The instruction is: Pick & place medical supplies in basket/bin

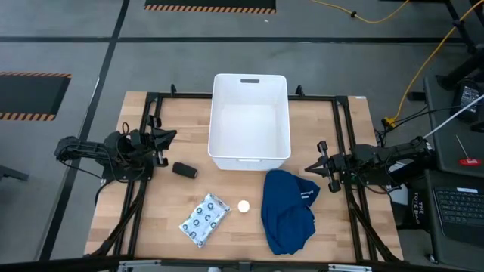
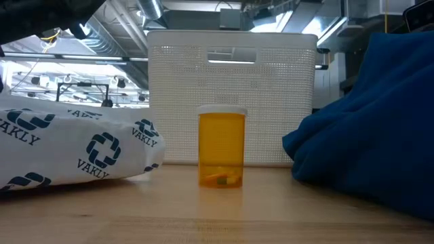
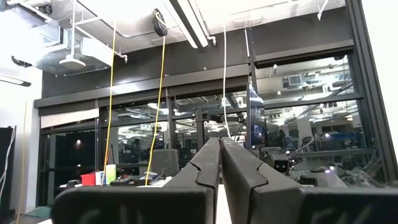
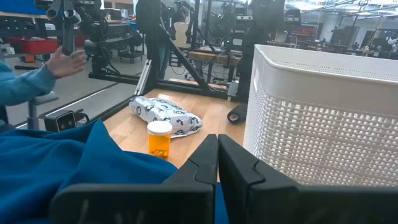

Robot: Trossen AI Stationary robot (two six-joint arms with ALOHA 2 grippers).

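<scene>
The white tub (image 1: 250, 119) stands at the table's far middle, its inside bare. The black oblong block (image 1: 184, 170) lies off the tub's near left corner. The ring-printed white packet (image 1: 204, 220) lies flat near the front edge. The white-capped amber bottle (image 1: 243, 205) stands upright beside it. The dark blue garment (image 1: 287, 211) lies crumpled at the front right. My left gripper (image 1: 172, 136) is shut, raised at the table's left, pointing toward the tub. My right gripper (image 1: 308, 167) is shut, just off the garment's far right edge.
A black metal frame (image 1: 342, 143) runs along the table's sides and far edge. In the right wrist view a person's hand and sleeve (image 4: 37, 78) show beyond the table. Bare wood (image 1: 242, 177) lies between the tub and the supplies.
</scene>
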